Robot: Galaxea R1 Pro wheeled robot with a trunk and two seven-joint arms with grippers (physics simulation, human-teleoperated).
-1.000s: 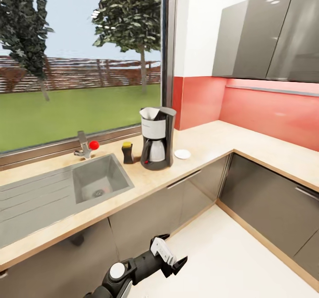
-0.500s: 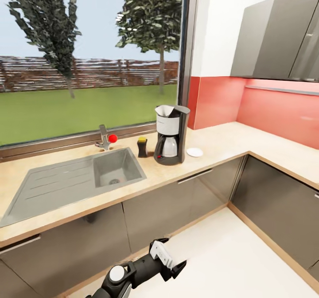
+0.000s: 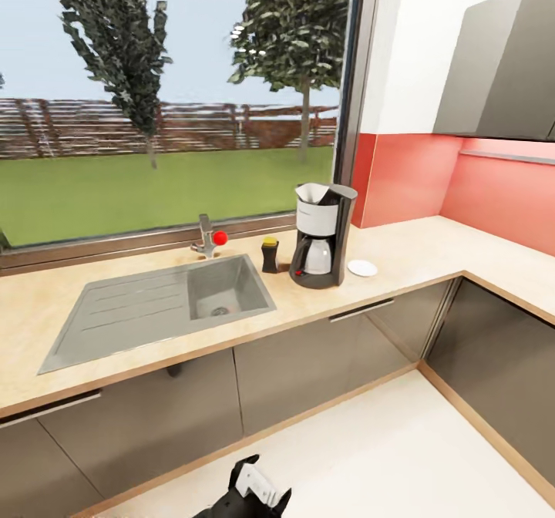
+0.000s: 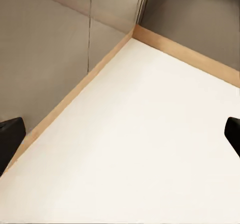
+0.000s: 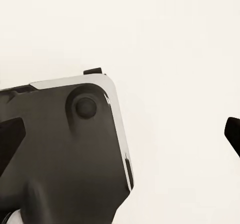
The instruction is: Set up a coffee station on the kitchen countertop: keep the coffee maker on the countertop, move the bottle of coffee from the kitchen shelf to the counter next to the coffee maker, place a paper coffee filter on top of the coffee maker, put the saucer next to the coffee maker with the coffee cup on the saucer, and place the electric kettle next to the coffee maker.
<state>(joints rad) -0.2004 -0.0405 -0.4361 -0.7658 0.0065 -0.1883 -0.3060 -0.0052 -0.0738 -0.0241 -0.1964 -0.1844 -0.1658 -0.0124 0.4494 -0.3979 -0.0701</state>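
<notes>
From here I see the coffee maker (image 3: 322, 234) on the countertop (image 3: 401, 252), filter (image 3: 311, 192) on top, coffee bottle (image 3: 270, 254) and saucer (image 3: 361, 268) flanking it, while my left claw (image 4: 120, 139) and right claw (image 5: 120, 134) hang wide open, empty.

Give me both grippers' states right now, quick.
Left gripper: open, fingertips wide apart, nothing between them, just pale floor beyond.
Right gripper: open, holding nothing; fingertips spread over the robot's dark base.
</notes>
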